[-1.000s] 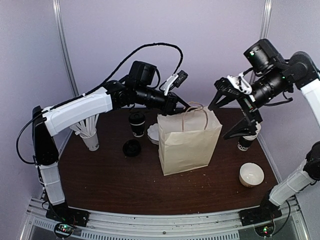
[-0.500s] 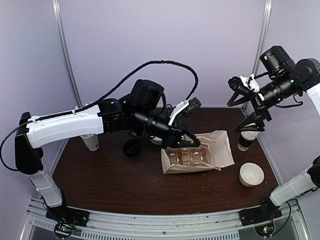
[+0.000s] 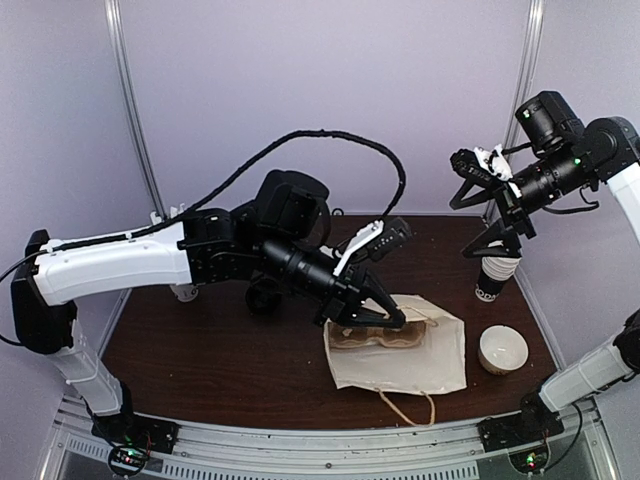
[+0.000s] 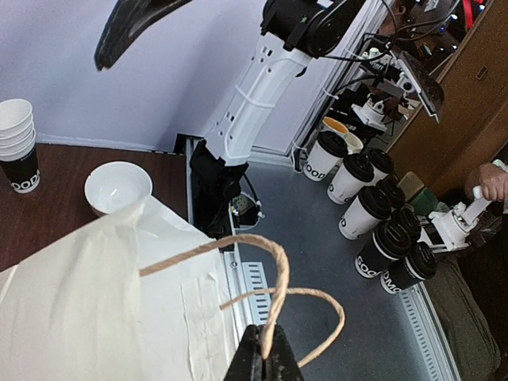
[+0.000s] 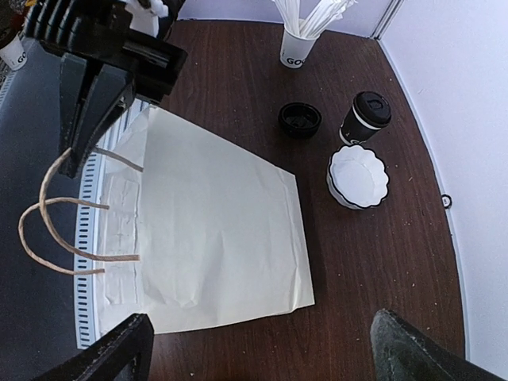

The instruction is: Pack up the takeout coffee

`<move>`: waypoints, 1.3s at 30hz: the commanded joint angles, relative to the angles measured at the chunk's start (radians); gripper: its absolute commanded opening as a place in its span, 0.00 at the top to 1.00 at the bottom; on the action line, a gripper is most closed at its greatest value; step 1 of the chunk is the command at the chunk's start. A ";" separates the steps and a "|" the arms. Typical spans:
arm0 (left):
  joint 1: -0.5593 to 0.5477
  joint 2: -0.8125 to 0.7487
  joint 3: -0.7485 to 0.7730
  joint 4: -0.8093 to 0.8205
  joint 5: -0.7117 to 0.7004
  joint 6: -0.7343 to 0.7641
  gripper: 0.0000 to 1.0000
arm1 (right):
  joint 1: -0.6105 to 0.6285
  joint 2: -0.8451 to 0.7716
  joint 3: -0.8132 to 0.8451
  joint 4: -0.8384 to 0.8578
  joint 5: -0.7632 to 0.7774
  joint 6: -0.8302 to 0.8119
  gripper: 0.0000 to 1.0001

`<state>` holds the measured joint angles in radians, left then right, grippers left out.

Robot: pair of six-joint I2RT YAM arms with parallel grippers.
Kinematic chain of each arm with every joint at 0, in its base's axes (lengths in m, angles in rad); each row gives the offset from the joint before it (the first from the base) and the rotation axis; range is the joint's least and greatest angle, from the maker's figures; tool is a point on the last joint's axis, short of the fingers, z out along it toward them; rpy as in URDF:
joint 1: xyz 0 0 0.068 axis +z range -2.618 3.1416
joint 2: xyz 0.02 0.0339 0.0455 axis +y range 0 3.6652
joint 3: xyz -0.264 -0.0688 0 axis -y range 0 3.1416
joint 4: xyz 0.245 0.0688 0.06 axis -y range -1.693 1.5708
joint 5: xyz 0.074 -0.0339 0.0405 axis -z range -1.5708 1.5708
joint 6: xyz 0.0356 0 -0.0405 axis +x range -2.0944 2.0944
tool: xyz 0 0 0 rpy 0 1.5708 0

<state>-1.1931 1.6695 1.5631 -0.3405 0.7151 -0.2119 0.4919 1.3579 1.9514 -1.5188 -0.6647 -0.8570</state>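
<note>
The counter [image 3: 200,345] is carrying everything, and on it the paper bag [image 5: 222,230] is lying flat on its side, mouth toward the near edge rather than standing ready. My left claw [image 4: 265,361] is pinching tight on the bag's twine handle [image 4: 274,262]. My right claw [image 3: 470,220] is hanging wide open high over the right side, gripping nothing. The takeout coffee [image 5: 365,117] is standing lidded on the counter beyond the bag, just beside a white fluted dish [image 5: 357,176], apart from both claws. I am judging the packing barely begun: the bag is needing standing up and opening, and the cup lifting in.
</note>
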 commanded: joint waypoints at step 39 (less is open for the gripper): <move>0.320 0.297 0.511 -0.139 -0.195 0.080 0.54 | -0.039 -0.073 -0.183 0.109 0.011 0.041 0.01</move>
<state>-0.8661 2.0018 2.0319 -0.5236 0.4984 -0.1345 0.4595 1.2846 1.7790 -1.4311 -0.6464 -0.8291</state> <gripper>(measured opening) 0.419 0.994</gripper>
